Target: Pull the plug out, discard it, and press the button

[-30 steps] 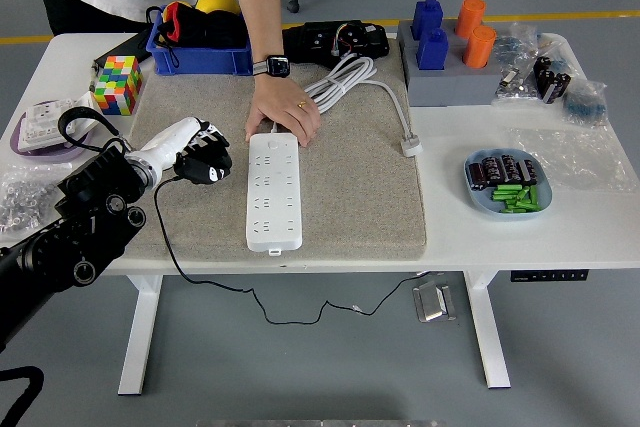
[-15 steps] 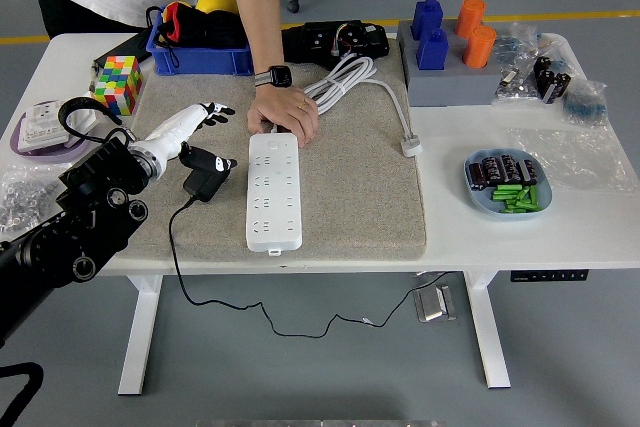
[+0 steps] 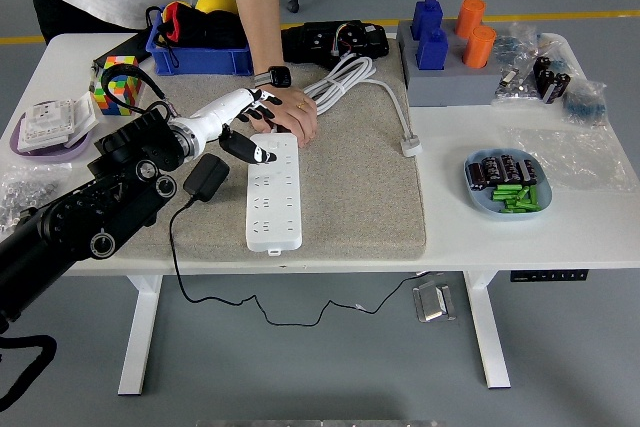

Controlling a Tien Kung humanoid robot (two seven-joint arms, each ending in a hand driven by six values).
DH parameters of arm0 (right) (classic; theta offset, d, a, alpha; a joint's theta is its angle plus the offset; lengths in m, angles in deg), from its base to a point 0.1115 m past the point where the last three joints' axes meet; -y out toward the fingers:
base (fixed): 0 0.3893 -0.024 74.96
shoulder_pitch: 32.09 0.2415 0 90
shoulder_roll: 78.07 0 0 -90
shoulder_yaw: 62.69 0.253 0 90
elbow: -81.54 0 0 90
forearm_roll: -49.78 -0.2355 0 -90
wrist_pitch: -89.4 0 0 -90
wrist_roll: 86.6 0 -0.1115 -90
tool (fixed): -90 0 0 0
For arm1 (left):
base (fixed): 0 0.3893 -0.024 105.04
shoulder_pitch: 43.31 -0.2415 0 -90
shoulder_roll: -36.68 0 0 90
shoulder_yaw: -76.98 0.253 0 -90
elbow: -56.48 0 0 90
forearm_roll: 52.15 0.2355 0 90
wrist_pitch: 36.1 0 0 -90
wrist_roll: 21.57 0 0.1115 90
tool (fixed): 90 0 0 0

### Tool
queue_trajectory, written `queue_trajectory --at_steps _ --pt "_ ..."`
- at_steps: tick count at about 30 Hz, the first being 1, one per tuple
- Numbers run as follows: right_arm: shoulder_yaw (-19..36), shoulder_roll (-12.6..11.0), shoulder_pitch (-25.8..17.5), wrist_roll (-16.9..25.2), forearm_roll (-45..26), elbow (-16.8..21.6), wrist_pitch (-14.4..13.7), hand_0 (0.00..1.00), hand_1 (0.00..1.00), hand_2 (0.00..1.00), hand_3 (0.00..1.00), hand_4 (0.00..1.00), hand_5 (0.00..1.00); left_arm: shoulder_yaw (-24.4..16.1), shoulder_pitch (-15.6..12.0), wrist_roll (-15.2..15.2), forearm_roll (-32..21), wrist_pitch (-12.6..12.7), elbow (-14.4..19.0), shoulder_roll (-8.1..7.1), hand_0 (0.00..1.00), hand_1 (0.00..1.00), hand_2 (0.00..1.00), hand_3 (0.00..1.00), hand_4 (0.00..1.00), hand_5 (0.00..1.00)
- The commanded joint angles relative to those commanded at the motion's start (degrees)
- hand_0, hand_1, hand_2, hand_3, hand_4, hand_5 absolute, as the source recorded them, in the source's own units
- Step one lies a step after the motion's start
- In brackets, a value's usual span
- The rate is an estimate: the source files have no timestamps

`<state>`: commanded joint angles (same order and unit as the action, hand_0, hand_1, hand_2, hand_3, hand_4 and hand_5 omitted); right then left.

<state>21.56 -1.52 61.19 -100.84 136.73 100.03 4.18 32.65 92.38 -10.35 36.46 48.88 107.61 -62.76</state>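
a: so where is the plug [image 3: 207, 177] lying?
b: on the mat [image 3: 350, 177], just left of the power strip [image 3: 274, 194], cord trailing over the counter [image 3: 520, 232] edge.
a: and the left hand [image 3: 243, 123]?
b: fingers spread, holding nothing, one fingertip reaching onto the strip's far end beside the person's hand [image 3: 288, 115].

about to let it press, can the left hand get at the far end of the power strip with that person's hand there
Probably yes. The left hand is open, with a fingertip already over the far end of the power strip. The person's hand holds that same end just to the right, so space is tight.
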Motion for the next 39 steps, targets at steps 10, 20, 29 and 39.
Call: queue_trajectory --at_steps 10,20,29,39 --pt "-0.2 -0.1 0.0 0.0 -0.1 0.0 0.0 0.767 0.729 0.724 0.713 0.883 0.658 5.3 4.9 7.1 -7.0 -2.1 -7.1 3.09 0.095 0.035 0.119 0.749 0.083 0.002" --pt "-0.2 -0.2 0.0 0.0 -0.1 -0.1 0.0 0.767 0.729 0.724 0.713 0.883 0.658 6.1 5.6 10.2 -7.3 -2.6 -9.7 4.02 0.089 0.023 0.118 0.771 0.005 0.002" --pt "-0.2 -0.2 0.1 0.0 -0.1 -0.1 0.0 0.767 0.729 0.724 0.713 0.883 0.658 6.8 6.2 10.4 -7.7 -2.6 -11.8 4.79 0.091 0.022 0.121 0.773 0.009 0.002" --pt "-0.4 -0.3 0.2 0.0 -0.2 0.0 0.0 0.767 0.729 0.724 0.713 0.883 0.658 8.9 6.8 10.9 -8.4 -2.7 -13.3 5.27 0.091 0.022 0.121 0.77 0.004 0.002"
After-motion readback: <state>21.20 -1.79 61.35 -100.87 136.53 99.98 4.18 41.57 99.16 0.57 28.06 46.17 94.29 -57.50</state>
